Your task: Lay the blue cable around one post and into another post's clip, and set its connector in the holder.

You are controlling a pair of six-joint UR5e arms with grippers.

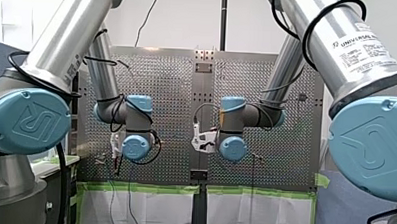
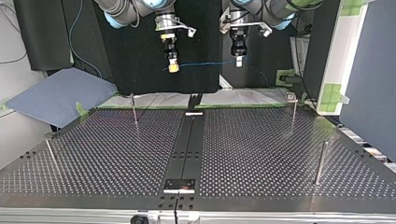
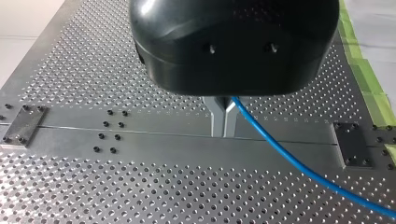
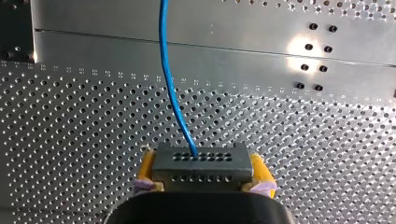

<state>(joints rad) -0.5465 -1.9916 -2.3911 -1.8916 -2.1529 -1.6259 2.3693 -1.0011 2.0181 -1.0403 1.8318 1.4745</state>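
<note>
My right arm's fingers (image 4: 258,171) (the yellow-padded ones) are pinching the dark connector (image 4: 201,163) by its 2 short ends, and the blue cable (image 4: 170,88) runs straight out of its face. My left arm's fingers (image 3: 217,117) are pressed together on the cable a bit further along, with the rest trailing off past them. In the top view the cable is strung nearly level between the 2 grippers, up in the air and well clear of the tabletop (image 2: 252,154).

So I'd call this the carry step: cable lifted, nothing routed. None of the 4 posts has cable on it, and the connector isn't in any holder. I can't tell for sure which part is the holder. The next move probably calls for lowering both ends together with the cable taut and swinging it round 1 post, maybe the back-left post (image 2: 134,109) in the top view. Then it gets pressed into the back-right post (image 2: 293,114), whose small head could be the clip.

Pose-wise, both arms reach out over the tabletop's middle seam, wrists bent so the fingers point down at it, side by side and near each other.
</note>
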